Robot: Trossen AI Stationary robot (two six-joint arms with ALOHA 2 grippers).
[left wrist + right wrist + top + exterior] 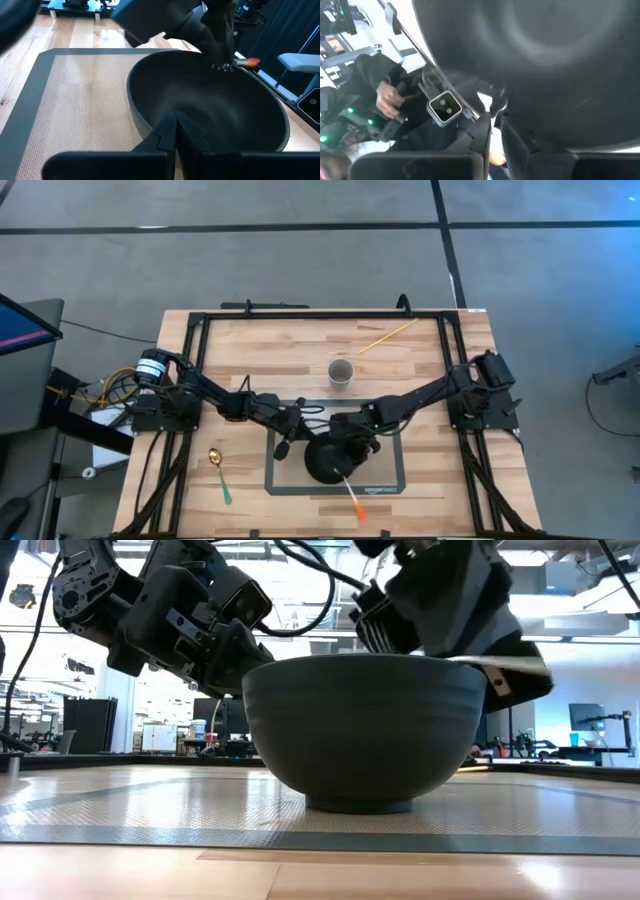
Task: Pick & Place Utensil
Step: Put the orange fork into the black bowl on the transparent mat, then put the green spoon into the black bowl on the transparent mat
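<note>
A black bowl (320, 466) (365, 730) stands by its foot on a grey mat (388, 476). My right gripper (346, 454) (491, 125) hangs over the bowl's right rim, shut on a utensil (352, 495) with a pale shaft and an orange end. My left gripper (284, 446) (175, 125) is shut and sits at the bowl's back-left rim. A gold spoon with a green handle (219, 472) lies flat on the table near the left front. My right gripper pinches the utensil between its two fingers at the end opposite the orange tip (226, 66), coming from above and slanting down over the bowl. The shaft (350, 490) sticks out past the bowl's near rim, about level. The gripper hides the utensil's head.
A paper cup (341, 372) stands behind the mat, and a thin yellow stick (388, 335) lies near the far right. A black frame (300, 313) runs around the table's edges. Bare wood shows left and right of the mat.
</note>
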